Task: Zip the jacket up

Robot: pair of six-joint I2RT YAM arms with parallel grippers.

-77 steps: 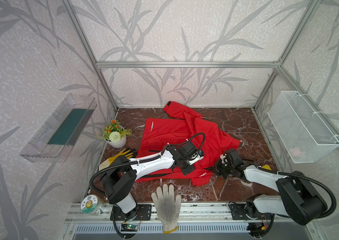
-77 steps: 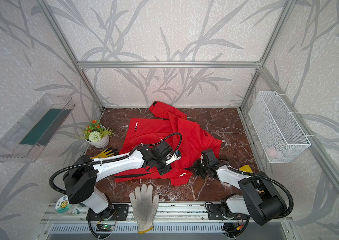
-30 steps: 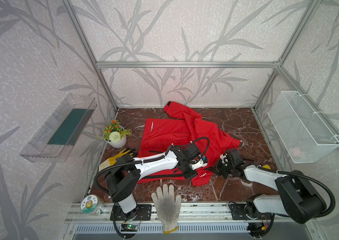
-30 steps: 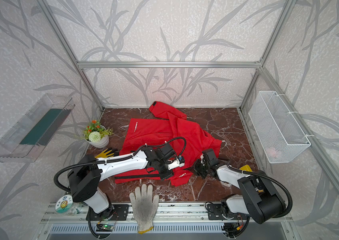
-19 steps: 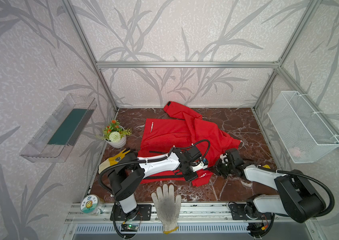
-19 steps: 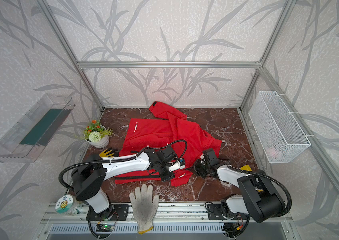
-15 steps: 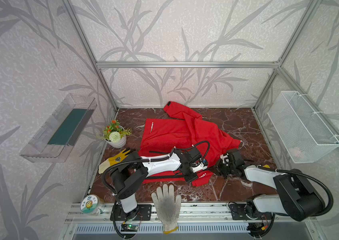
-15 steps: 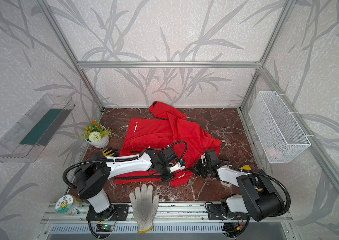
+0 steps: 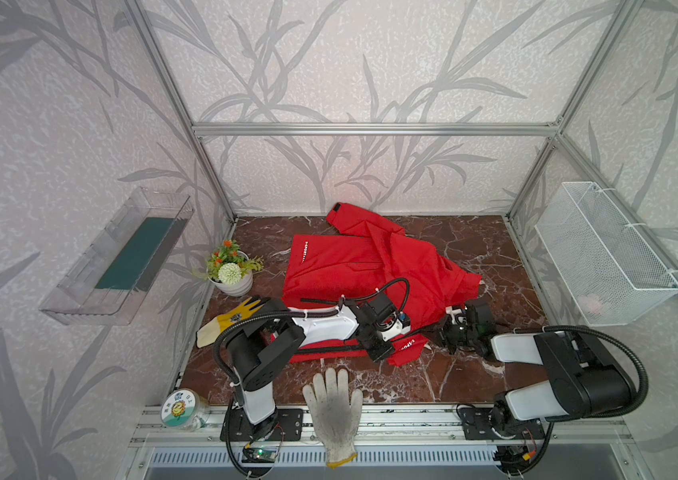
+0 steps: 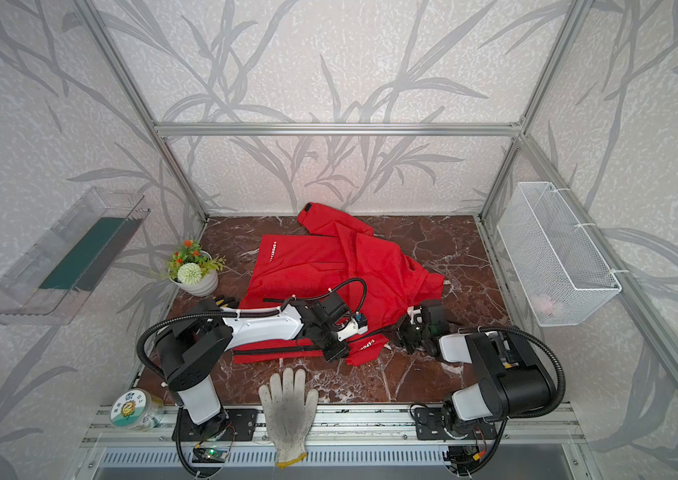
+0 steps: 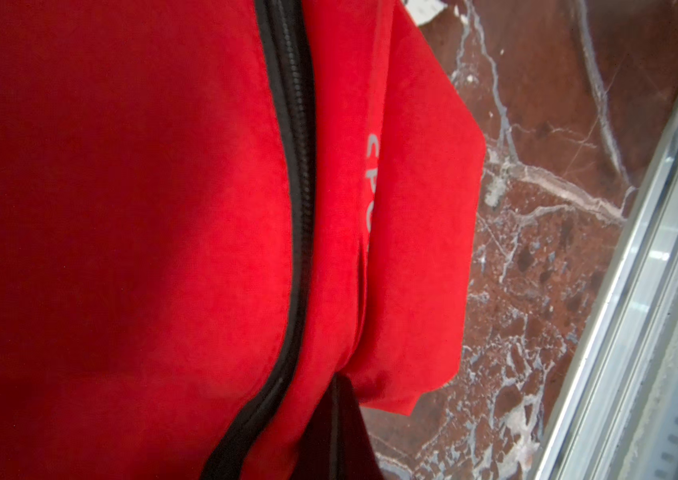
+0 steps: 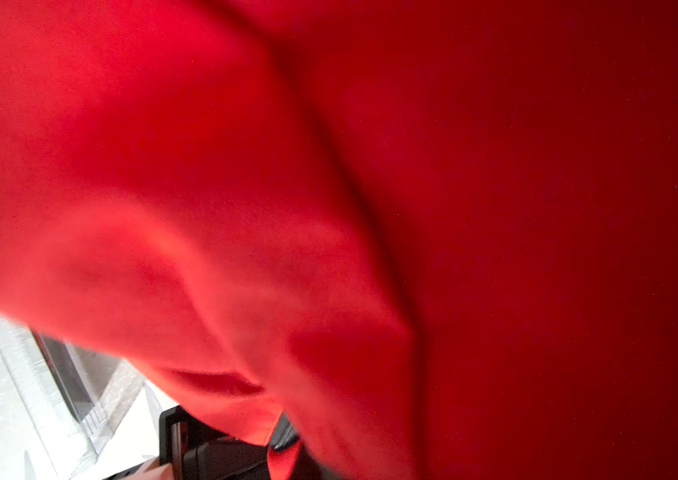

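The brown marble bench carries the red jacket, which lies rumpled across the bench's middle with one sleeve stretched toward the back wall. A wire basket hangs on the wall right of the jacket, and a clear shelf on the wall to its left. Both arms reach in low at the jacket's near hem. The left fingers are pinched shut on that hem at the black zipper. In the left wrist view the zipper runs between red cloth on both sides, beside white lettering. The right fingers, at the jacket's near right corner, are also shut, on the cloth edge. Red fabric fills the right wrist view. A white glove lies in front of the jacket. A plant stands left of the jacket. A yellow glove lies nearer the front on that side, and a jar stands nearer still.
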